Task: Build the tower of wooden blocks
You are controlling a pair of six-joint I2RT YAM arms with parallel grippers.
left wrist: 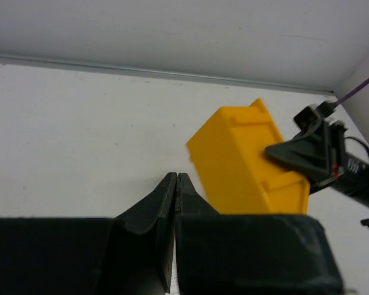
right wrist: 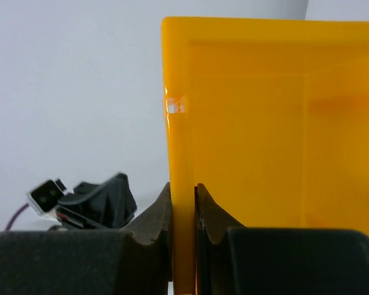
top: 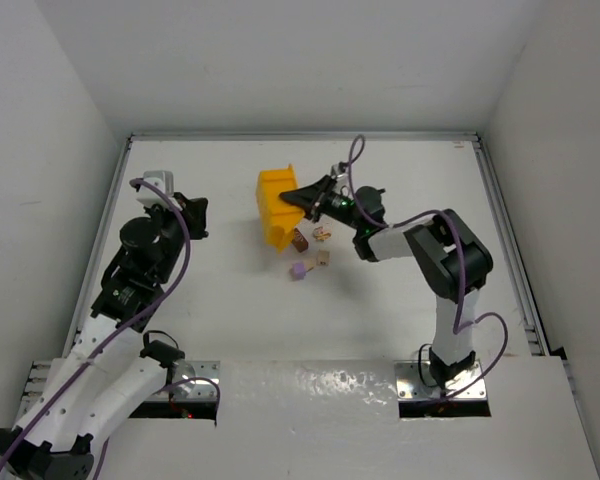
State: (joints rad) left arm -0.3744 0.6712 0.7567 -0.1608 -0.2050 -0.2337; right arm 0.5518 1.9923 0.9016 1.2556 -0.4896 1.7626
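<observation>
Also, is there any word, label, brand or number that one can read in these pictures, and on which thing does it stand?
No text can be read in any view.
The yellow plastic bin shows no lettering.
The small wooden blocks are too small to tell.

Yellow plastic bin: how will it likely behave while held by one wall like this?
The yellow plastic bin is probably stiff: its thin wall looks unbent in the right gripper. Likely light, since a one-edge pinch holds it tilted. Its glossy surface may slip.
</observation>
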